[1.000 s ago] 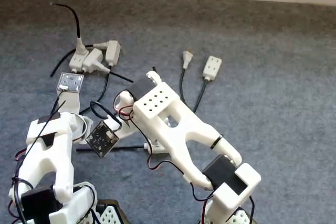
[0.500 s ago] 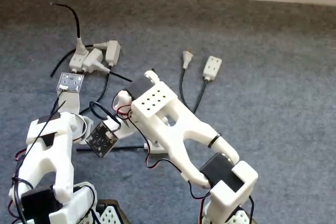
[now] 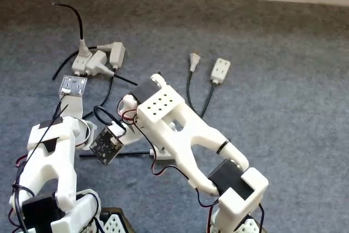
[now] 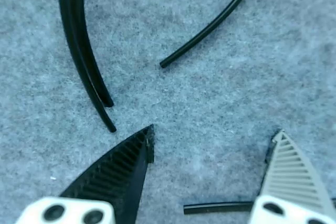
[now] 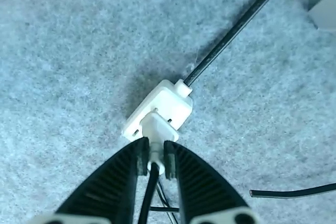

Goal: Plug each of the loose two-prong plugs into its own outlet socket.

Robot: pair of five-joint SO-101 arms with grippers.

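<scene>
Right gripper (image 5: 153,153) was pressed together, pinching the small white two-prong plug (image 5: 155,126) by its rear end, with the plug's thin black lead running back between the fingers. The plug sat nose-first against the face of the white rectangular outlet socket block (image 5: 160,104), which lay directly ahead of the fingertips on the grey carpet (image 5: 63,35). Plug and block lay along one line, which was also the gripper's own axis. I saw no bare prongs, so I judged the plug in or nearly in; any last push would go straight along that line, and I'd watch for the block skidding on the carpet. Left gripper (image 4: 215,135) was spread wide and held nothing, hanging over carpet beside loose black cord ends (image 4: 107,114). In the high view another white plug with a black lead (image 3: 193,58) lay unplugged, just beside a white multi-slot socket block (image 3: 221,69) that had nothing in it; both were on the far side and I judged them closer to the right arm. A white cluster of plugs and socket (image 3: 92,63) sat at far left; I couldn't tell if it was fully mated.
</scene>
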